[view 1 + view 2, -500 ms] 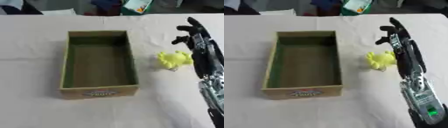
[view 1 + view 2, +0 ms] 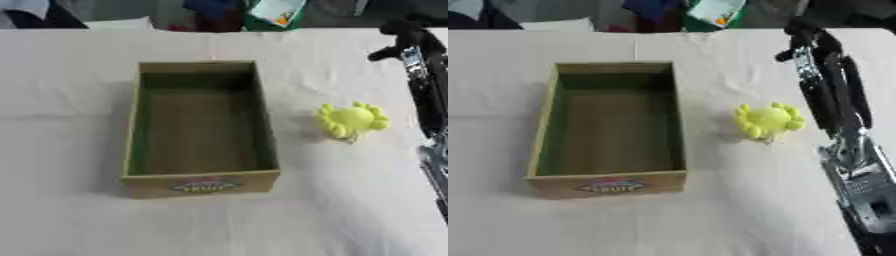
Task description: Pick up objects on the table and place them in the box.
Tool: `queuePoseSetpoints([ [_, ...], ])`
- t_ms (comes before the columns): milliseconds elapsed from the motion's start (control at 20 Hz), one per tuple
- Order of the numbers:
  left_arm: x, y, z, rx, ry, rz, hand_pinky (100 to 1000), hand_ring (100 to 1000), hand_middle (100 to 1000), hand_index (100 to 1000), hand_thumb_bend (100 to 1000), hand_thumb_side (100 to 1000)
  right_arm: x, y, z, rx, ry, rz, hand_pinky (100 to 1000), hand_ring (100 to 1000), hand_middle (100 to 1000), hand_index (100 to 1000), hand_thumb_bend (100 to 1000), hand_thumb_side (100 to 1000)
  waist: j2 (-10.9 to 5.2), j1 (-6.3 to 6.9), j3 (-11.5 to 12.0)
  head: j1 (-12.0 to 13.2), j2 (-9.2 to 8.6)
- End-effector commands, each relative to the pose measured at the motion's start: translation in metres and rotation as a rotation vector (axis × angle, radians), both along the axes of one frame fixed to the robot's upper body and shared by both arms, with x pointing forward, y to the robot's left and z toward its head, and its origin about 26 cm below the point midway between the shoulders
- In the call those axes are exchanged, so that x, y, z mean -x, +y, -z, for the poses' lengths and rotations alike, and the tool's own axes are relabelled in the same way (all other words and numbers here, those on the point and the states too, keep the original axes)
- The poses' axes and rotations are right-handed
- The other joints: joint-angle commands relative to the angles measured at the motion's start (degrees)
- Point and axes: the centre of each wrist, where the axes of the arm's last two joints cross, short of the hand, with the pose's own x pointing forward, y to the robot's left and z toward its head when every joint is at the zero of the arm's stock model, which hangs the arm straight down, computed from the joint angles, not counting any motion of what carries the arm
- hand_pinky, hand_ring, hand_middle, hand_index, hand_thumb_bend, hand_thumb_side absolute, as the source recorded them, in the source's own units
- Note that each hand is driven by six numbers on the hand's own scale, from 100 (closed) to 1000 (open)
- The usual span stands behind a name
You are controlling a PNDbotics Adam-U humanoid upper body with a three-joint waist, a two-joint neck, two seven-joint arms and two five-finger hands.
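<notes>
left eye view: the box sits mid-table, open and holding nothing; the yellow toy lies just beside its right wall, nearer the table's right edge.

right eye view: the right hand reaches toward the far right corner, fingers curled, gripping nothing.

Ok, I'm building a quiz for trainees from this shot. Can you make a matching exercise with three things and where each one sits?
Things:
1. box
2. yellow toy
3. right robot hand

Places:
A. raised over the table's far right side
B. lying on the cloth just right of the box
C. left of centre, nothing inside

Pairs: 1-C, 2-B, 3-A
</notes>
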Motion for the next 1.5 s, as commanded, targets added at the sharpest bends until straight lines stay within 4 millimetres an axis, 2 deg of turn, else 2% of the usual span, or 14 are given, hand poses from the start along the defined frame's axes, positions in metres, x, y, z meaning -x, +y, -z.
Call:
queuePoseSetpoints([
  [50,0.003,0.002,-0.007,-0.034,-0.016,-0.003,375,454,554,638,100,554,0.002,-0.007,-0.023,0.234,-0.011,0.121,881,762,857,869,222,1000,-1.11,-0.07,0.0,0.1,0.04],
  [250,0.003,0.003,-0.007,-0.038,-0.012,-0.001,375,454,554,638,100,554,0.001,-0.008,-0.043,0.475,0.1,0.174,896,809,866,891,373,1000,-1.28,-0.22,0.2,0.0,0.26],
  [300,0.003,0.003,-0.007,-0.039,-0.011,-0.001,375,454,554,638,100,554,0.001,-0.009,-0.047,0.521,0.13,0.176,897,811,866,890,378,1000,-1.33,-0.22,0.3,-0.1,0.29],
  [400,0.003,0.003,-0.006,-0.041,-0.009,0.0,375,454,554,637,100,554,0.001,-0.009,-0.056,0.6,0.197,0.168,908,829,868,914,447,1000,-1.42,-0.22,0.5,-0.2,0.41],
  [500,0.004,0.003,-0.006,-0.043,-0.008,0.001,375,454,555,637,100,554,0.002,-0.009,-0.063,0.663,0.277,0.145,918,847,872,941,473,925,-1.49,-0.24,0.6,-0.4,0.45],
  [550,0.004,0.003,-0.006,-0.045,-0.007,0.002,375,454,555,637,100,554,0.002,-0.009,-0.068,0.695,0.33,0.134,929,869,886,966,484,835,-1.51,-0.27,0.7,-0.4,0.45],
  [750,0.003,0.002,-0.006,-0.05,-0.004,0.007,375,455,556,637,100,555,0.003,-0.009,-0.082,0.788,0.549,0.093,950,906,909,1000,516,651,-1.56,-0.37,0.9,-0.5,0.49],
  [950,0.003,0.002,-0.006,-0.054,-0.002,0.01,375,454,556,636,100,555,0.003,-0.01,-0.092,0.804,0.693,0.078,952,911,916,1000,519,554,-1.58,-0.43,1.0,-0.5,0.44],
  [1050,0.003,0.002,-0.006,-0.054,-0.002,0.012,375,454,556,636,100,555,0.002,-0.013,-0.094,0.786,0.755,0.078,952,913,925,1000,552,521,-1.6,-0.46,1.0,-0.4,0.37],
  [1300,0.003,0.002,-0.007,-0.055,-0.001,0.014,374,455,557,636,100,555,-0.006,-0.021,-0.091,0.718,0.871,0.072,954,886,944,1000,459,399,-1.62,-0.48,1.1,-0.4,0.22],
  [1500,0.003,0.002,-0.007,-0.055,-0.002,0.016,374,455,557,636,100,554,-0.013,-0.029,-0.083,0.65,0.93,0.066,960,860,954,1000,337,375,-1.58,-0.47,1.1,-0.4,0.01],
])
